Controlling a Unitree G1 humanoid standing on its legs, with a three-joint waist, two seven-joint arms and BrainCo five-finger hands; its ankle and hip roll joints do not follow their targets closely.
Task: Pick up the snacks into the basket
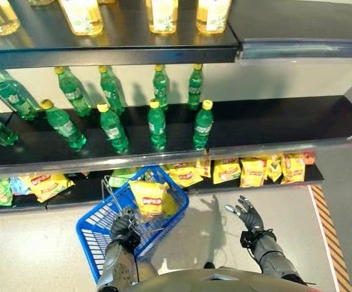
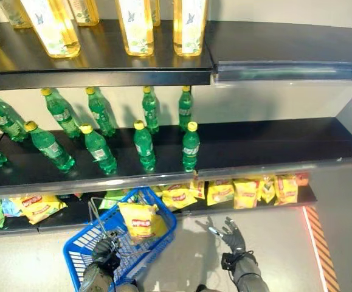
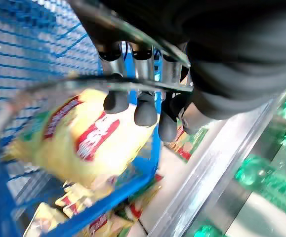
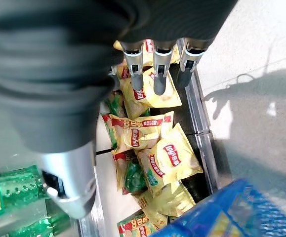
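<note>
Nearest the head camera, the left hand (image 1: 124, 226) sits at the near end of the blue basket (image 1: 96, 231), its fingers (image 3: 145, 108) curled round the wire handle (image 3: 59, 86), as the left wrist view shows. One yellow snack bag (image 1: 151, 198) with a red label lies in the basket, towards its far end, leaning against the far wall. The basket hangs over the pale floor (image 1: 36, 249) in front of the lowest shelf.

To the right of the basket and apart from it, the right hand (image 1: 247, 214) hovers over the floor with its fingers (image 4: 158, 74) straight and spread, holding nothing. In the right wrist view they point towards a cluster of yellow snack bags (image 4: 155, 148) on the lowest shelf (image 1: 285, 182), with a green bag (image 4: 133, 180) among them.

More yellow snack bags (image 1: 45, 184) lie at the left end of that shelf. On the middle shelf (image 1: 273, 125) above stand green bottles (image 1: 157, 125) with yellow caps, in two rows. On the top shelf (image 1: 133, 42) stand bottles of yellow liquid (image 1: 162, 15).
</note>
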